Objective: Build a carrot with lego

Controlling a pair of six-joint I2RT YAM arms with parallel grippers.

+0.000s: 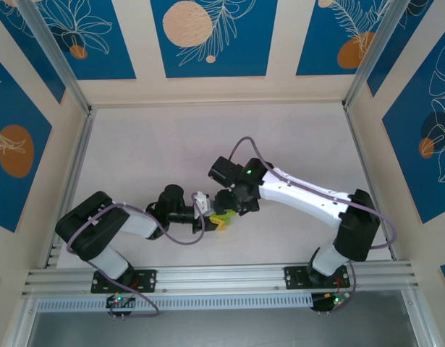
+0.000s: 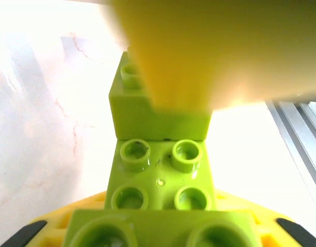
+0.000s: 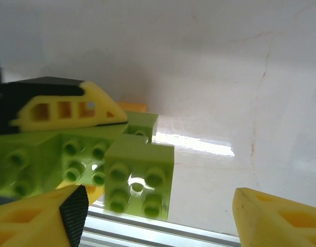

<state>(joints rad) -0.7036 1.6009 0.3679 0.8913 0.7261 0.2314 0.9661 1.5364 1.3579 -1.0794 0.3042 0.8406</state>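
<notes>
Clamping the lime-green lego (image 2: 160, 175), left pincer (image 1: 212, 224) half-hides it from above; right pincer (image 3: 158, 198) gapes open.

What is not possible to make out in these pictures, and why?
- Top external view: the lime-green bricks are too small to count; the left gripper and right gripper cover part of them.
- Left wrist view: a blurred yellow shape hides the upper bricks; the bottom edge cuts the nearest brick.
- Right wrist view: an orange piece is mostly hidden behind the left gripper's finger; its shape is unclear.
</notes>
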